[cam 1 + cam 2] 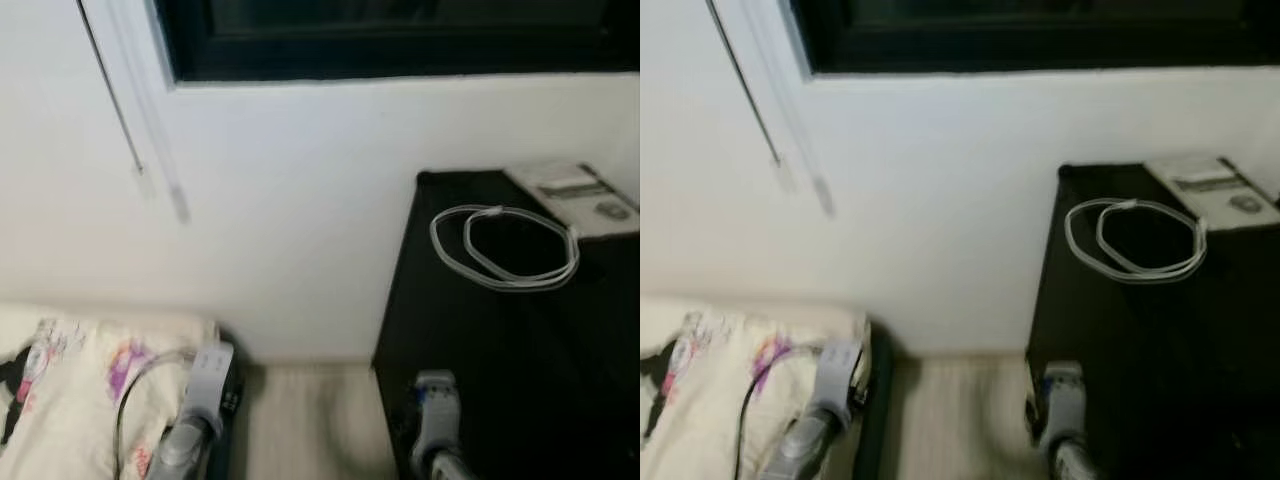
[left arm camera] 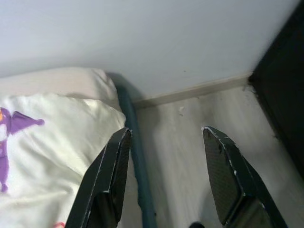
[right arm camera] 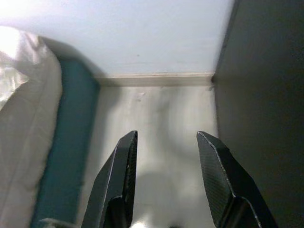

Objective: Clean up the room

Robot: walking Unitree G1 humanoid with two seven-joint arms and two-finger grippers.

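Both pincers hang low w/ fingers spread & nothing held: left pincer point(image 2: 164, 178) by the bed point(image 1: 70, 400) edge over its printed bedding, right pincer point(image 3: 166, 180) over the floor strip point(image 3: 156, 118) next to the black cabinet point(image 1: 500, 380). Likeliest tidy-up item is the white cable point(image 1: 505, 247), coiled loose on the cabinet's tabletop near a small booklet point(image 1: 575, 195) at the back corner, well apart from either pincer. Arms look parked low prob. for walking, so right arm would need raising to reach it.
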